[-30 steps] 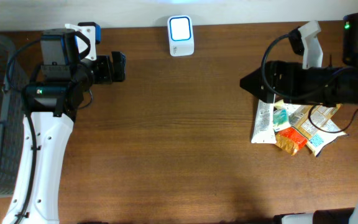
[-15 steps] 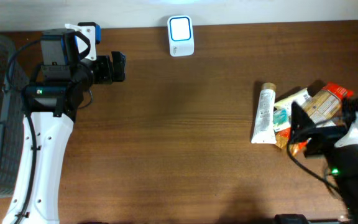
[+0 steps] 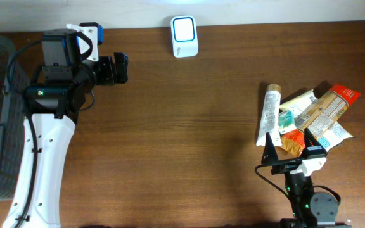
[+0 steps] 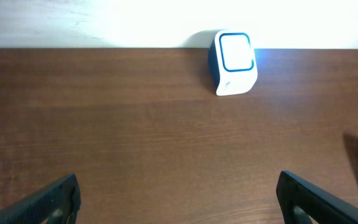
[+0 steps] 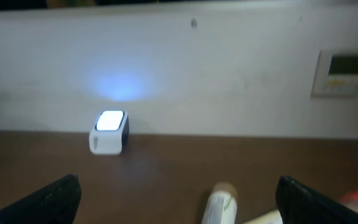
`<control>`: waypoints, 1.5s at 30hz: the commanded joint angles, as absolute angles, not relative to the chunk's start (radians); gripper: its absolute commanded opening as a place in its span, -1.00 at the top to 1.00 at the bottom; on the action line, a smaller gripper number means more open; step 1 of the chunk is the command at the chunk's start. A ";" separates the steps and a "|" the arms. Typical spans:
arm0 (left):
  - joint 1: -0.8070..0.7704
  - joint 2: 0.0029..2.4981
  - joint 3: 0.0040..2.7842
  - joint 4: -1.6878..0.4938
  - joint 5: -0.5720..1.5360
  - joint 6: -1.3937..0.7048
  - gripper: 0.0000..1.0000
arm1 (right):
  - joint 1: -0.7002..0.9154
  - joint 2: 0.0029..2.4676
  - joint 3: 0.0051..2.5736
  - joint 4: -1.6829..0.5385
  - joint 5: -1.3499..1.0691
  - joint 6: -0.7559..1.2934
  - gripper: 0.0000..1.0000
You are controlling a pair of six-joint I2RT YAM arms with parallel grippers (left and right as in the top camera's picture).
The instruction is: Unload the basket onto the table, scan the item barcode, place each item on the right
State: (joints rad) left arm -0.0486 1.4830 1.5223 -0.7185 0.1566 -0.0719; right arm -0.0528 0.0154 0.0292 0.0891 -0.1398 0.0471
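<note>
We find both tools empty, jaws apart. The left tool (image 3: pixel 120 68) hangs over the desk (image 3: pixel 182 126) at back left. The right tool (image 3: pixel 290 154) is well above the table, in front of the pile of items (image 3: pixel 309 117), which lies well apart from the lit scanner (image 3: pixel 184 36).

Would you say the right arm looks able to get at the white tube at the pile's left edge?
Probably yes: the right gripper is open well above the table, in front of the pile, and the white tube lies at its left edge, nothing on top, bare table on its left.
</note>
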 commanded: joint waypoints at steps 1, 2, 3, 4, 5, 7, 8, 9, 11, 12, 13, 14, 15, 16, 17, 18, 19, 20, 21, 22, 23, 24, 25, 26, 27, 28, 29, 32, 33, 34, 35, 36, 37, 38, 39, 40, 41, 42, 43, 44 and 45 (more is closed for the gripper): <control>-0.052 1.481 1.528 -0.720 0.157 -0.078 -0.98 | -0.057 0.003 0.006 0.006 -0.150 0.064 -0.97; -0.052 1.481 1.528 -0.720 0.157 -0.078 -0.98 | -0.058 0.003 0.006 -0.043 -0.149 0.064 -0.97; -0.051 1.481 1.528 -0.720 0.157 -0.078 -0.98 | -0.057 0.004 0.006 -0.070 -0.150 0.064 -0.97; -0.052 1.481 1.528 -0.720 0.157 -0.078 -0.98 | -0.057 0.003 0.006 -0.067 -0.153 0.064 -0.97; -0.052 1.481 1.528 -0.720 0.157 -0.078 -0.98 | -0.058 0.004 0.006 -0.065 -0.153 0.064 -0.97; -0.052 1.481 1.528 -0.720 0.157 -0.078 -0.98 | -0.058 0.006 0.006 -0.065 -0.153 0.064 -0.97; -0.052 1.481 1.528 -0.720 0.157 -0.078 -0.98 | -0.058 0.006 0.006 -0.065 -0.153 0.064 -0.97; -0.052 1.481 1.528 -0.720 0.157 -0.078 -0.98 | -0.058 0.006 0.006 -0.065 -0.153 0.064 -0.97; -0.052 1.481 1.528 -0.720 0.157 -0.078 -0.98 | -0.058 0.006 0.006 -0.065 -0.153 0.064 -0.97; -0.052 1.481 1.528 -0.720 0.157 -0.078 -0.98 | -0.058 0.006 0.006 -0.065 -0.153 0.064 -0.97; -0.052 1.481 1.528 -0.720 0.157 -0.078 -0.98 | -0.058 0.006 0.006 -0.065 -0.153 0.064 -0.97; -0.052 1.481 1.528 -0.720 0.157 -0.078 -0.98 | -0.058 0.006 0.006 -0.065 -0.153 0.064 -0.97; -0.052 1.481 1.528 -0.720 0.157 -0.078 -0.98 | -0.058 0.006 0.006 -0.065 -0.153 0.064 -0.98; -0.052 1.481 1.528 -0.720 0.157 -0.078 -0.98 | -0.058 0.006 0.006 -0.065 -0.153 0.064 -0.97; -0.052 1.481 1.528 -0.720 0.157 -0.078 -0.98 | -0.058 0.006 0.006 -0.065 -0.153 0.064 -0.97; -0.052 1.481 1.528 -0.720 0.157 -0.078 -0.98 | -0.058 0.006 0.006 -0.065 -0.153 0.064 -0.97; -0.051 1.481 1.528 -0.720 0.157 -0.078 -0.98 | -0.058 0.006 0.006 -0.065 -0.153 0.064 -0.97; -0.051 1.480 1.526 -0.720 0.156 -0.078 -0.98 | -0.058 0.006 0.006 -0.065 -0.153 0.064 -0.97; -0.051 1.468 1.521 -0.720 0.157 -0.078 -0.98 | -0.058 0.006 0.006 -0.065 -0.153 0.064 -0.97; -0.051 1.452 1.513 -0.719 0.146 -0.063 -0.98 | -0.058 0.006 0.006 -0.065 -0.153 0.064 -0.97; -0.051 1.430 1.499 -0.719 0.106 -0.054 -0.98 | -0.058 0.006 0.006 -0.065 -0.153 0.064 -0.97; -0.051 1.396 1.466 -0.719 0.065 -0.051 -0.98 | -0.058 0.006 0.006 -0.065 -0.153 0.064 -0.97; -0.051 1.337 1.394 -0.717 0.023 -0.034 -0.98 | -0.058 0.006 0.006 -0.065 -0.153 0.064 -0.97; -0.051 1.289 1.329 -0.706 0.021 0.011 -0.98 | -0.058 0.006 0.006 -0.064 -0.153 0.064 -0.97; -0.051 1.237 1.254 -0.673 0.022 0.051 -0.98 | -0.058 0.006 0.006 -0.065 -0.153 0.064 -0.97; -0.050 1.150 1.123 -0.590 0.022 0.087 -0.99 | -0.058 0.006 0.006 -0.065 -0.153 0.064 -0.98; -0.043 1.083 1.023 -0.521 0.026 0.097 -0.98 | -0.058 0.006 0.006 -0.065 -0.153 0.064 -0.97; 0.033 0.830 0.659 -0.293 0.067 0.108 -0.98 | -0.058 0.006 0.006 -0.065 -0.153 0.064 -0.97; 0.047 0.786 0.596 -0.255 0.067 0.111 -0.98 | -0.058 0.006 0.006 -0.065 -0.153 0.064 -0.97; 0.071 0.680 0.464 -0.171 0.067 0.111 -0.98 | -0.058 0.006 0.006 -0.065 -0.153 0.064 -0.97; 0.076 0.625 0.403 -0.138 0.067 0.111 -0.98 | -0.058 0.006 0.006 -0.065 -0.153 0.064 -0.97; 0.076 0.572 0.344 -0.105 0.065 0.111 -0.98 | -0.058 0.006 0.006 -0.065 -0.153 0.064 -0.97; 0.076 0.514 0.278 -0.064 0.063 0.111 -0.98 | -0.058 0.006 0.006 -0.065 -0.153 0.064 -0.97; 0.076 0.467 0.223 -0.021 0.063 0.111 -0.98 | -0.058 0.006 0.006 -0.065 -0.153 0.064 -0.97; 0.076 0.425 0.173 0.023 0.062 0.111 -0.98 | -0.058 0.006 0.006 -0.065 -0.153 0.064 -0.97; 0.076 0.369 0.114 0.060 0.063 0.111 -0.98 | -0.058 0.006 0.006 -0.065 -0.153 0.064 -0.97; 0.076 0.324 0.074 0.067 0.063 0.111 -0.98 | -0.058 0.006 0.006 -0.065 -0.153 0.064 -0.98; 0.076 0.284 0.043 0.067 0.062 0.111 -0.98 | -0.058 0.006 0.006 -0.065 -0.153 0.064 -0.97; 0.076 0.242 0.011 0.067 0.062 0.111 -0.98 | -0.058 0.006 0.006 -0.065 -0.153 0.064 -0.97; 0.076 0.210 0.009 0.022 0.057 0.111 -0.98 | -0.058 0.006 0.006 -0.065 -0.153 0.064 -0.97; 0.076 0.170 0.008 -0.035 0.050 0.111 -0.98 | -0.058 0.006 0.006 -0.065 -0.153 0.064 -0.97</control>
State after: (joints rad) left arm 0.0715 0.2424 0.0254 0.0277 0.0551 0.0910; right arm -0.0528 0.0139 0.0128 -0.0631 -0.1440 0.0532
